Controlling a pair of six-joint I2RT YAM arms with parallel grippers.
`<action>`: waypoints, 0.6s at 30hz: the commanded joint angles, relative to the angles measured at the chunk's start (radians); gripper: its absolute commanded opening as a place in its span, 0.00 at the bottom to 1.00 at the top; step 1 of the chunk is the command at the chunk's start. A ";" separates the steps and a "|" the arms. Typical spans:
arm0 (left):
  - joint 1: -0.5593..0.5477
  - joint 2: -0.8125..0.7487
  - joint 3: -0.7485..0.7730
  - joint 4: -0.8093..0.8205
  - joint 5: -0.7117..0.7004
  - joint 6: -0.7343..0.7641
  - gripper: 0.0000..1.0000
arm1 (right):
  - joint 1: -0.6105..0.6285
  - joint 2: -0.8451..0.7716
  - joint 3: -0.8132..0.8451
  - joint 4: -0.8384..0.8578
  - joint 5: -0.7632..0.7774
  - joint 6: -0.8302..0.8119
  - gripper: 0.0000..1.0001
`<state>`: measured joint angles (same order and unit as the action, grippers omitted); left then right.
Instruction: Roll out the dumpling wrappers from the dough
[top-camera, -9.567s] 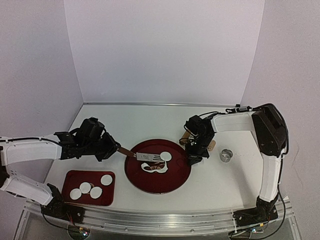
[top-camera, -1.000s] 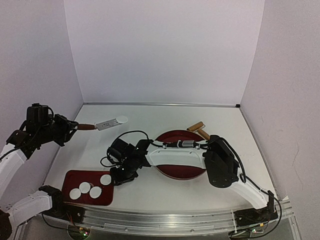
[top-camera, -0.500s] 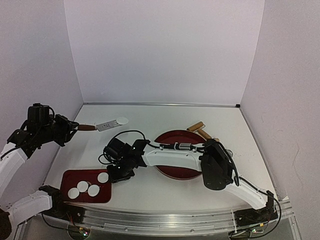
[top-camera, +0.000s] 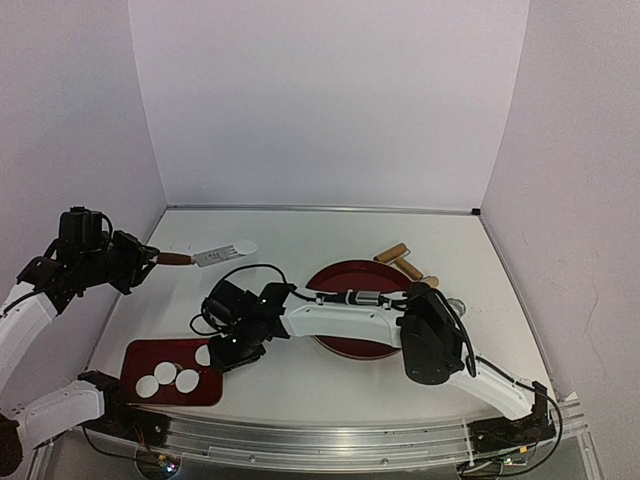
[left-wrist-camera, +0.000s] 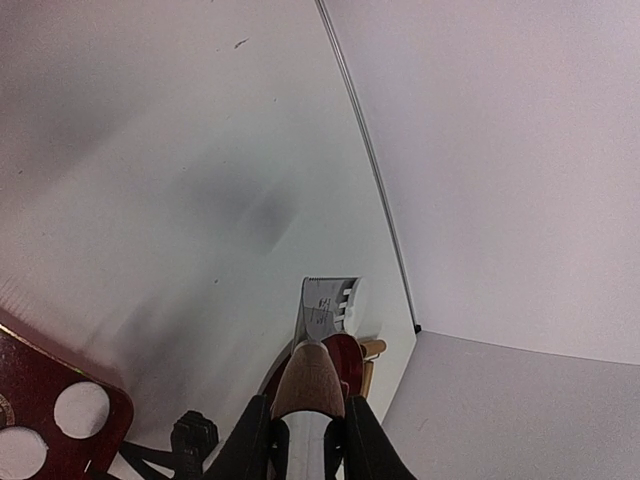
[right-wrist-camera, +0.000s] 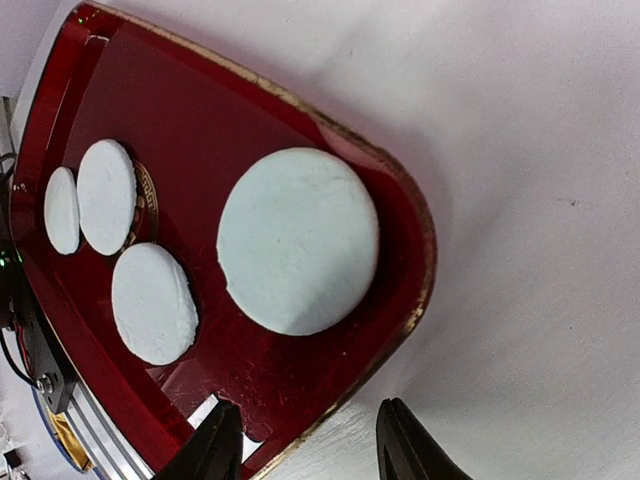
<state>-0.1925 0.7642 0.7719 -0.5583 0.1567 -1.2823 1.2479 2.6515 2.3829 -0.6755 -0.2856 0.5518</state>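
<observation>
Several dumpling wrappers (right-wrist-camera: 298, 240) lie as flat white discs in a red rectangular tray (right-wrist-camera: 330, 370), which sits at the front left (top-camera: 135, 352). My right gripper (right-wrist-camera: 305, 450) hovers open over the tray's right edge (top-camera: 221, 358), one finger on each side of the rim, gripping nothing. At the far left, my left gripper (left-wrist-camera: 305, 440) is shut on the brown handle of a spatula (left-wrist-camera: 310, 375) and holds it above the table (top-camera: 176, 258). A small white round piece (top-camera: 242, 246) rests on the tip of its blade. The dough is hidden.
A round red plate (top-camera: 365, 342) lies mid-table, largely covered by my outstretched right arm. A wooden rolling pin (top-camera: 398, 258) lies behind it, and a small metal ring (top-camera: 456, 305) peeks out at the right. The side wall stands close on the left.
The red tray has slid a little to the left, with my right gripper at its edge moving along. The left arm and spatula have barely moved.
</observation>
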 joint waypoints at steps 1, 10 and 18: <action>0.005 0.007 0.044 0.057 0.016 0.008 0.00 | 0.022 0.027 0.029 -0.020 0.021 -0.051 0.46; 0.005 0.011 0.058 0.053 0.006 0.009 0.00 | 0.021 0.024 0.047 -0.139 0.258 -0.052 0.32; 0.005 -0.003 0.068 0.035 -0.008 0.003 0.00 | -0.061 -0.036 -0.021 -0.185 0.399 -0.002 0.13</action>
<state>-0.1925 0.7782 0.7727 -0.5583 0.1553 -1.2827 1.2493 2.6517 2.3959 -0.7955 -0.0080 0.5194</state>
